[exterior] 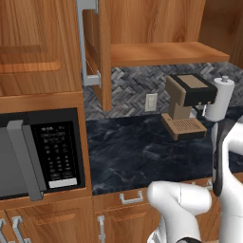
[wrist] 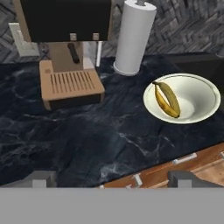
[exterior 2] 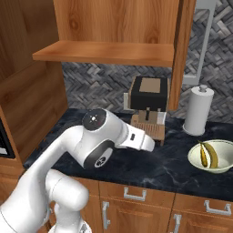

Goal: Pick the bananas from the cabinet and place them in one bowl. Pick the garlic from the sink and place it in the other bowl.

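Above the dark marble counter (wrist: 87, 140), hovering with claw (wrist: 109, 178) apart, eyeing light, soft curved yellow bananas (wrist: 167, 99) lying in round cream-white bowl (wrist: 205, 94), best gripped mid-body.

We're seeing yellow bananas (wrist: 167, 99) lying in a cream-white bowl (wrist: 205, 89) on a dark, white-veined marble counter (wrist: 87, 140).

The left base view looks forward and down from behind the arm, with the coffee machine (exterior: 187, 102) at 2 o'clock. The right base view faces the same machine (exterior 2: 148, 107) at 12 o'clock. The hand view hangs nearer, looking down at the counter (wrist: 87, 140); all 3 share the paper towel roll (wrist: 133, 37).
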Motion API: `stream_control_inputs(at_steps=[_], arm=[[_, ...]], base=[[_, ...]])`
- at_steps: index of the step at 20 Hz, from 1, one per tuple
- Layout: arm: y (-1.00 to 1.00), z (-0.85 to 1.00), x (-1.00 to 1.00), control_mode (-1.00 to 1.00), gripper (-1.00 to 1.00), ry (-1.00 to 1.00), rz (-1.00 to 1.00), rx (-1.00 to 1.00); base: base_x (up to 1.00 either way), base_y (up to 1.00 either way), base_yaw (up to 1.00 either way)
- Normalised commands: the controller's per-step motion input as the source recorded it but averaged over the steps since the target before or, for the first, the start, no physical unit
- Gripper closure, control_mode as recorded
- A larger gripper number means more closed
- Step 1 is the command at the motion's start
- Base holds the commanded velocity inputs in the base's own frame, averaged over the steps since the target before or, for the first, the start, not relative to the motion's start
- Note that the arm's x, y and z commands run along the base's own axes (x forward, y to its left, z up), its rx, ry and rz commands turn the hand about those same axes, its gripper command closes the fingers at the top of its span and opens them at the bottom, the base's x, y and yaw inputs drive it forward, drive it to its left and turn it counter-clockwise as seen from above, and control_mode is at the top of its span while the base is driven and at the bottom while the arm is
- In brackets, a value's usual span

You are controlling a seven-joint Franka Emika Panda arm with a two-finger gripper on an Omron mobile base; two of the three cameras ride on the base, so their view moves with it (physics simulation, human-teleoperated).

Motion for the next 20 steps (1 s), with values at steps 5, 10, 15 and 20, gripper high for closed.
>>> stream_control_inputs(at_steps=[5,10,15,20], arm=[[0.26,0.61,-0.27,-1.00,-1.00,0.06,0.02,0.00],[0.22,0.39,-0.53,-1.00,-1.00,0.06,0.10,0.01],[0.50,0.07,-0.62,-1.00,-1.00,0.05,0.11,0.00],[0.72,0.07,-0.47,-1.00,-1.00,0.00,0.00,0.00]], base=[[0.00,0.00,0.00],[0.00,0.00,0.00],[0.00,0.00,0.00],[0.00,0.00,0.00]])
